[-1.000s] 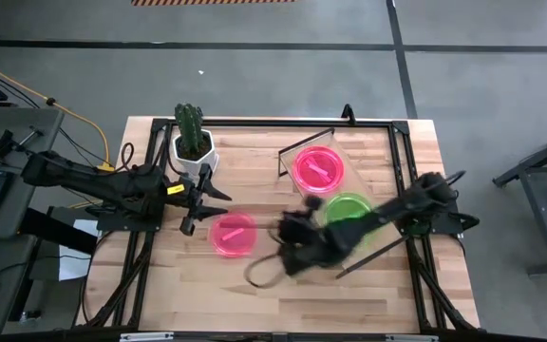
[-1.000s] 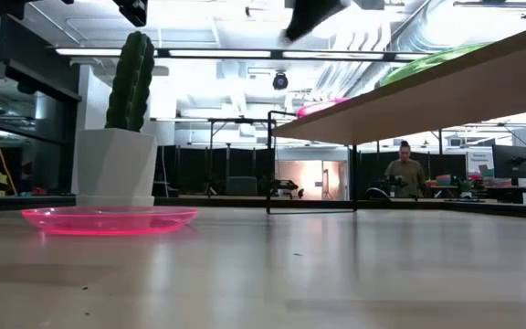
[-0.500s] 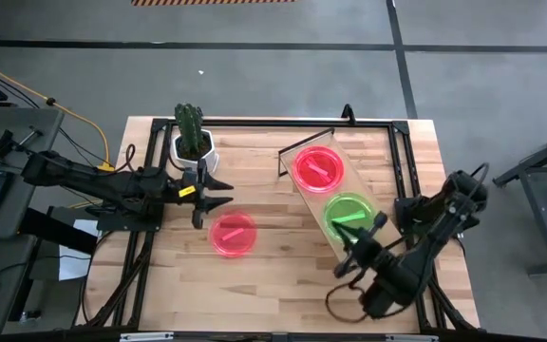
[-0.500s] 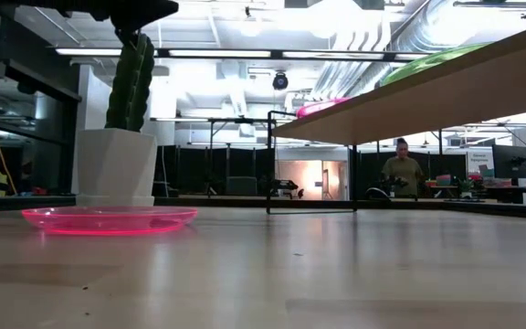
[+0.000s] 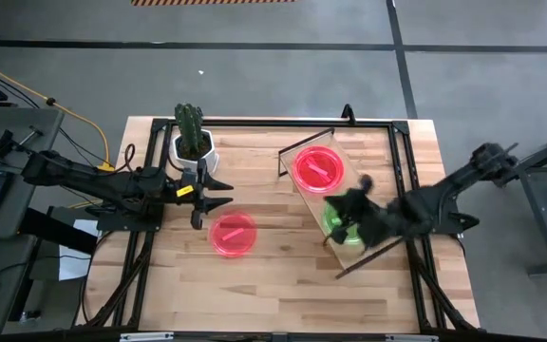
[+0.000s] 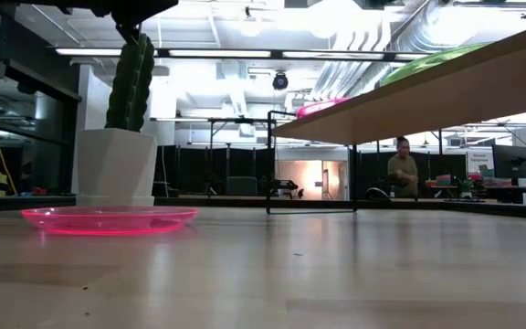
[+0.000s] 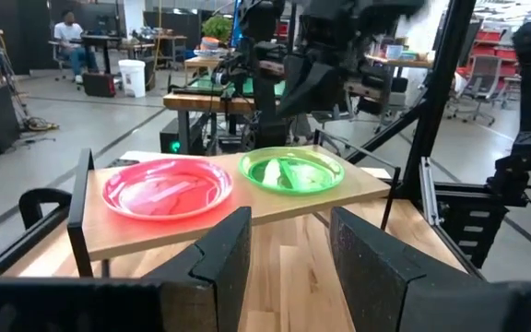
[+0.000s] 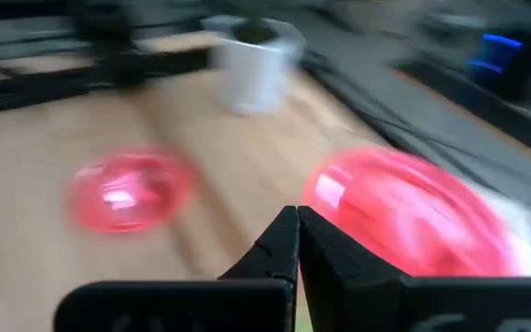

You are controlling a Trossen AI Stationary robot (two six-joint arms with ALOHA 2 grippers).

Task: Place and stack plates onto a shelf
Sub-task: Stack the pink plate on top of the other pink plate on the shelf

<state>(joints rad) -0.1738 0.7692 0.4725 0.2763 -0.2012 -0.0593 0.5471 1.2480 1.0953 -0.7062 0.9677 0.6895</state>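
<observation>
Two plates already sit on the shelf [image 5: 304, 190], a light-wood board on thin black wire ends that stands slantwise on the far right part of the table [image 5: 254, 285]: a pink plate [image 5: 318, 169] at its far end and a green plate [image 7: 291, 171] just beside it, side by side, not stacked. A third pink plate [image 5: 233, 234] lies flat on the table, left of the shelf and apart from it, evidently the next one due for the shelf. It sits in open space, clear of the white pot with the cactus [image 5: 194, 142] at the table's far left, which leaves room for a pincer to come at its rim.

The left pincer [image 5: 218, 193] hovers just beyond that loose plate, between it and the cactus pot, fingers partly open with nothing in them and pointing toward the shelf. That stance suggests it is lined up to take the plate and carry it across. The right pincer [image 5: 351, 211] hangs over the green plate and hides part of it; its fingers are pressed together and hold nothing, as the right wrist view shows. With both shelf plates resting level, the right arm appears to have no load to manage there.

A person [image 6: 403, 170] is in the room far behind the table, taking no part in the work.
</observation>
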